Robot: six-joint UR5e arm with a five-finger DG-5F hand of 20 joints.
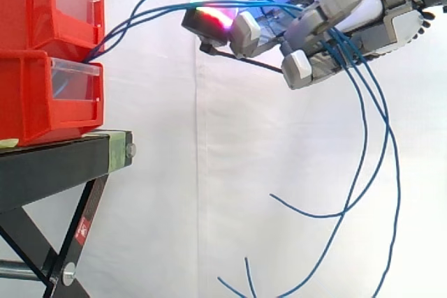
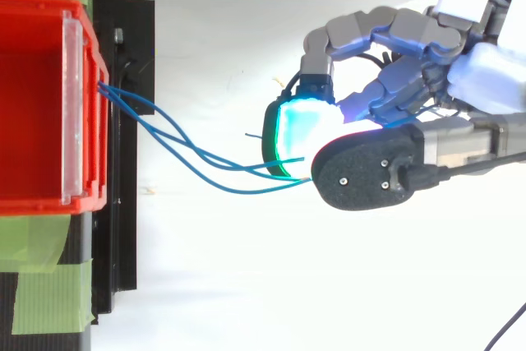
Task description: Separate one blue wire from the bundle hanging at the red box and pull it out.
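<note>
Three blue wires (image 1: 160,6) leave the gap between the two stacked red bins (image 1: 38,95) at the left. They arch up and rightwards to my hand (image 1: 328,26) at the upper right. The fingers are curled round the wires, which pass between them and hang in long loops (image 1: 363,144) below the hand. From above, the same wires (image 2: 189,154) run from the bin's front (image 2: 82,104) to the hand (image 2: 370,172), where they end under a glowing fingertip (image 2: 300,133). I cannot tell whether one wire is held apart from the others.
The bins stand on a black stand (image 1: 63,158) with crossed legs, in front of a white curtain. Green tape (image 2: 49,285) marks the stand near the bin. Loose wire ends (image 1: 248,280) dangle low in the open space to the right of the stand.
</note>
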